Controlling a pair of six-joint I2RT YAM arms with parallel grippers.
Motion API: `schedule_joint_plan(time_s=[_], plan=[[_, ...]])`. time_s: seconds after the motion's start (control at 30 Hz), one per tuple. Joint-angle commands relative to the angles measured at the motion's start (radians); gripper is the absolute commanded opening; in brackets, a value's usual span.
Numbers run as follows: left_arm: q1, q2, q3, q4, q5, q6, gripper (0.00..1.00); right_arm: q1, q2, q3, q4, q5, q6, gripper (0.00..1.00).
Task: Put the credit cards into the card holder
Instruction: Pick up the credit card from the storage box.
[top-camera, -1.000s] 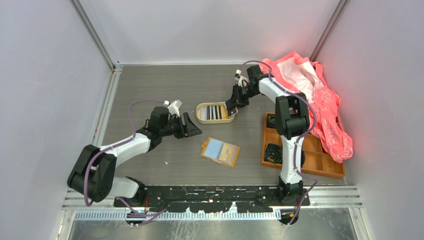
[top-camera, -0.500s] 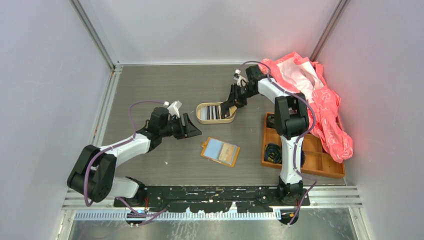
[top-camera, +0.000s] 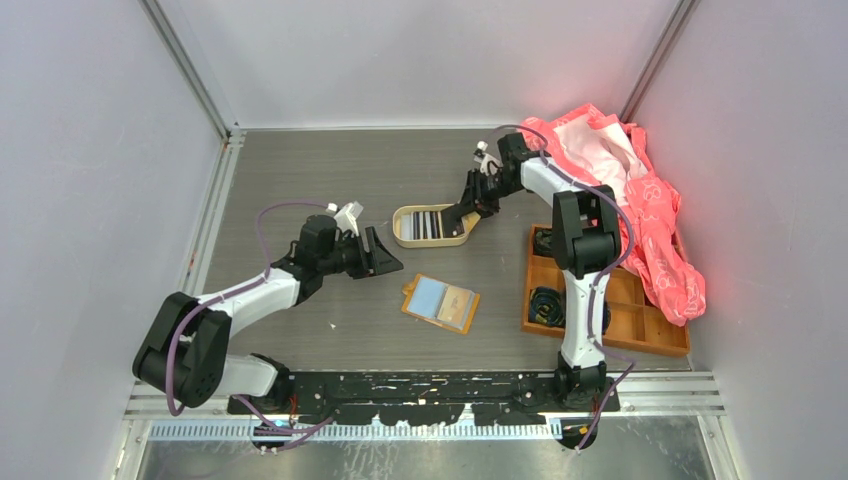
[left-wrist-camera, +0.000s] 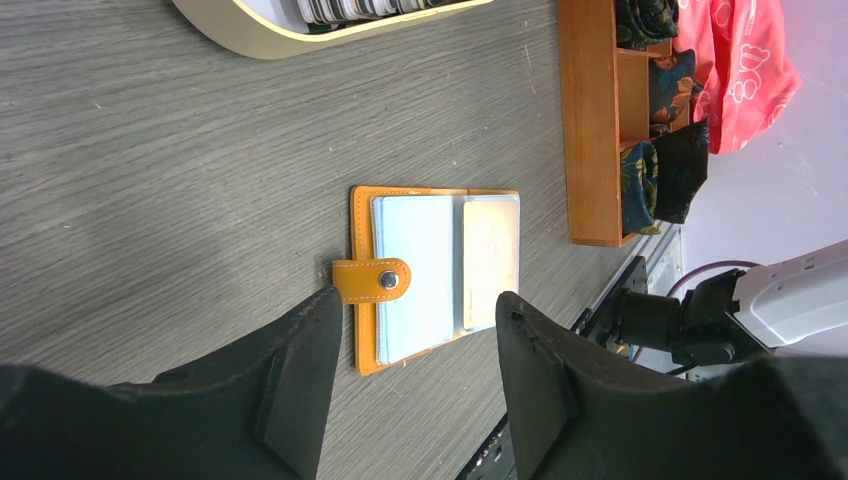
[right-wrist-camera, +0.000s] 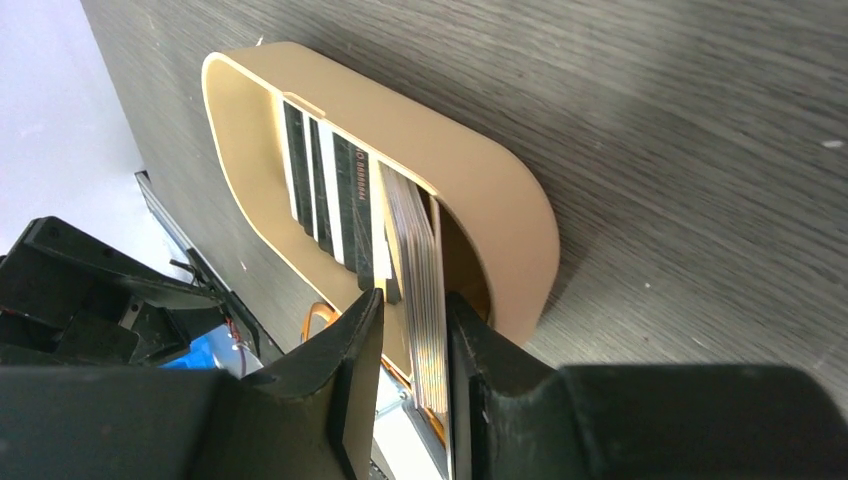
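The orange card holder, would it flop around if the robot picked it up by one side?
Probably a bit. The card holder lies opened flat on the table, with a fold between its halves, so the free half would likely swing. It looks thin, so probably light. Its snap strap sticks out unfastened and might dangle.

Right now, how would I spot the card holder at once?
On the grey table, look below the oval beige tin in the overhead view. The small flat orange wallet lies open, pale blue and tan inside; the orange wooden tray nearby is larger.
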Motion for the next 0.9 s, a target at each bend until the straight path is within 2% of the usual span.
schedule_joint_plan(time_s=[0.0,0.87], plan=[[0.005,-0.029,0.000,0.015,0.006,0.014,0.58,-0.016,-0.052,-0.004,-0.001,-0.028,-0.014,0.34],[0.005,-0.057,-0.002,-0.006,0.001,0.020,0.58,-0.059,-0.098,-0.032,-0.032,-0.055,-0.036,0.33]])
